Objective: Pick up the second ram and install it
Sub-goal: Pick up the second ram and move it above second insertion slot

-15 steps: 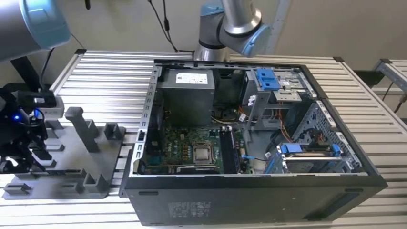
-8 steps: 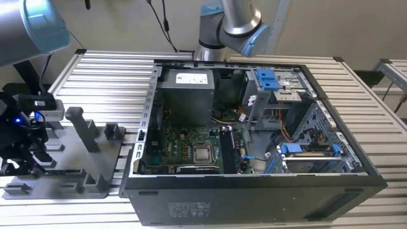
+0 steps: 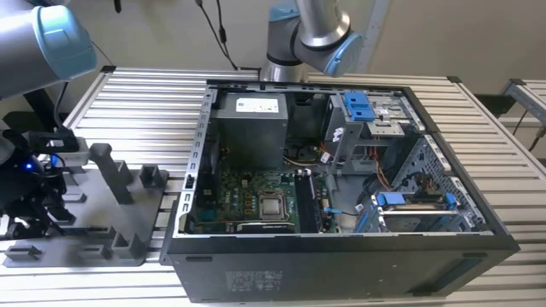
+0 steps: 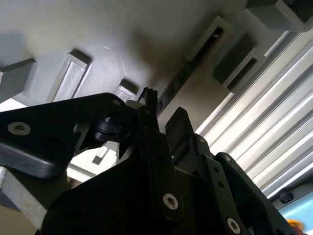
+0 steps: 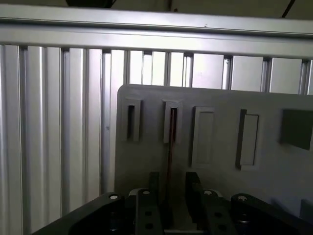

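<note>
Currently the black gripper (image 5: 173,177), fingers (image 5: 154,183) spread, straddles the second ram (image 5: 170,142), a thin dark board edge-on in the grey plastic holder (image 3: 98,220) at nine o'clock from the black computer case (image 3: 341,275). Off-centre closing could jam it.

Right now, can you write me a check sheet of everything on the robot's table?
Surface: ribbed metal table with a grey holder tray on it.
Job's things: second ram stands edge-on in a tray slot.
Clutter: open computer case sits on the table.
Grippers: gripper open, one finger on each side of the ram, gaps showing.
Cables: black cables hang behind the table.
Surroundings: arm joint rises behind the case.
</note>
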Tool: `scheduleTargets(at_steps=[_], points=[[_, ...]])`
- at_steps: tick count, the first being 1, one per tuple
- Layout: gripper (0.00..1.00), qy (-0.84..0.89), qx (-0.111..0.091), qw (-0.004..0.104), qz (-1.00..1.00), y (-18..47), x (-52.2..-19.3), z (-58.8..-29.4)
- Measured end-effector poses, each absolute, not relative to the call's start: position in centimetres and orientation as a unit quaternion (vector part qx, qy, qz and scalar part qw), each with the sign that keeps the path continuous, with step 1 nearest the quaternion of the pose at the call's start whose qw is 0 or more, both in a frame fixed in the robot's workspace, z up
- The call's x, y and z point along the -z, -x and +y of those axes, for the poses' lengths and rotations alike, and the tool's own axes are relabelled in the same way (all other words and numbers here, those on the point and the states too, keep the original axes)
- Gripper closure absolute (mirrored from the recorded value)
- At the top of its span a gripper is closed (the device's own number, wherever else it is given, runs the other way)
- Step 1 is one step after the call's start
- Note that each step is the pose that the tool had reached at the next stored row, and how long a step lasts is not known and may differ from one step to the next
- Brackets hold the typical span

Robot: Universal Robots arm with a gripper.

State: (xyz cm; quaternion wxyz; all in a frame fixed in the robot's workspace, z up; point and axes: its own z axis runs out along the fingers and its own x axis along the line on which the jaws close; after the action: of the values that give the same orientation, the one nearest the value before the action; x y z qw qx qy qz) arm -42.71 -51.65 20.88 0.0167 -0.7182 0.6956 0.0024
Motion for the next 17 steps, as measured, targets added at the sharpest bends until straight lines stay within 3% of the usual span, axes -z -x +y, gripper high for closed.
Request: scheduleTargets(at_steps=[17], points=[[0.64, 0.731, -0.001, 0.015, 0.682, 42.7, -19.5, -51.6]])
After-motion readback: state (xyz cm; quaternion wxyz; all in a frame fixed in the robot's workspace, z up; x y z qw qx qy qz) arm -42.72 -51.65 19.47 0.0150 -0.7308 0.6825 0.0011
